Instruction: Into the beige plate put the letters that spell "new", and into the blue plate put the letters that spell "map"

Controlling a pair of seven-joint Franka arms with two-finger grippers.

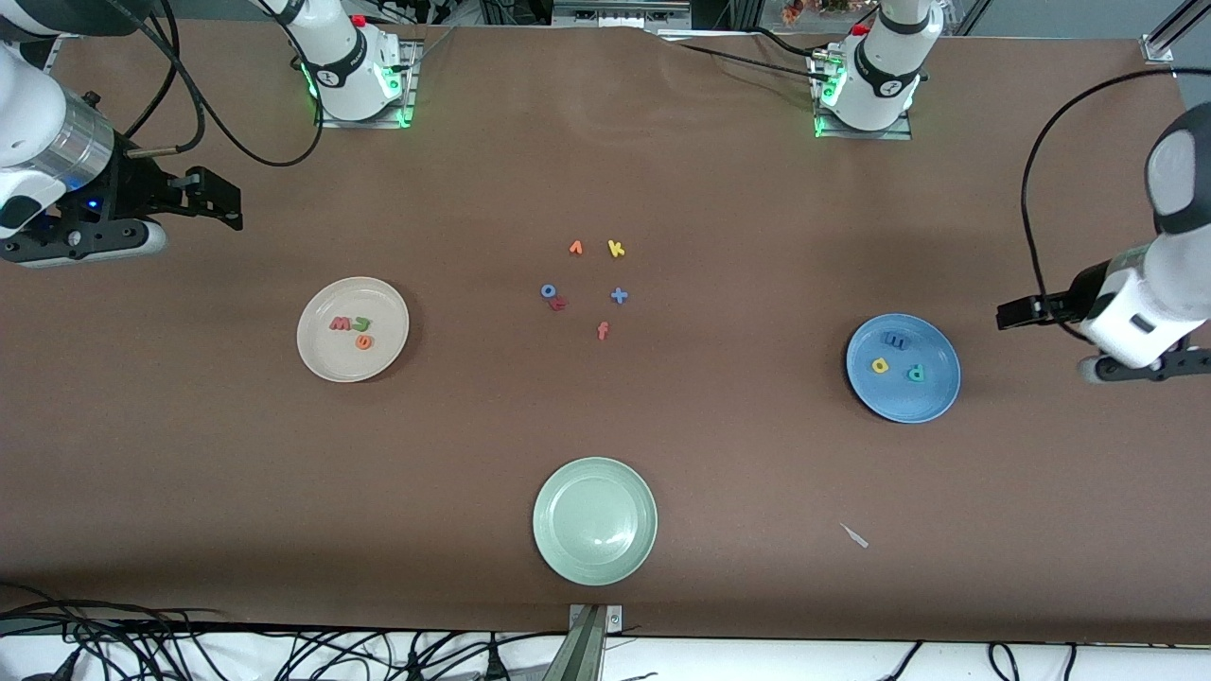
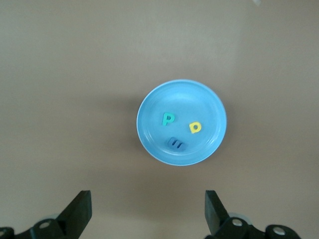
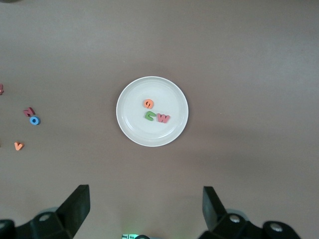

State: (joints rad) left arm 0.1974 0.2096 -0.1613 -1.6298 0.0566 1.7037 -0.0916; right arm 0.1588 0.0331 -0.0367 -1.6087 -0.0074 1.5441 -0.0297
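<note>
The beige plate (image 1: 317, 355) (image 3: 134, 127) lies toward the right arm's end of the table. In it are a dull red w (image 1: 340, 324) (image 3: 163, 118), a green n (image 1: 360, 324) (image 3: 149, 116) and an orange e (image 1: 363, 341) (image 3: 148, 103). The blue plate (image 1: 932, 402) (image 2: 182, 92) lies toward the left arm's end and holds a blue m (image 1: 894, 340) (image 2: 176, 144), a yellow a (image 1: 880, 365) (image 2: 195, 127) and a teal p (image 1: 915, 373) (image 2: 168, 118). My right gripper (image 1: 222, 203) (image 3: 146, 199) hangs open and empty over bare table beside the beige plate. My left gripper (image 1: 1012, 314) (image 2: 148, 204) hangs open and empty over bare table beside the blue plate.
A pale green plate (image 1: 594, 520) sits nearest the front camera, with nothing in it. Loose letters lie mid-table: an orange one (image 1: 575, 248), a yellow k (image 1: 616, 249), a blue o (image 1: 549, 291), a dark red one (image 1: 559, 304), a blue cross (image 1: 619, 296), an orange-red f (image 1: 603, 330). A white scrap (image 1: 854, 535) lies near the front.
</note>
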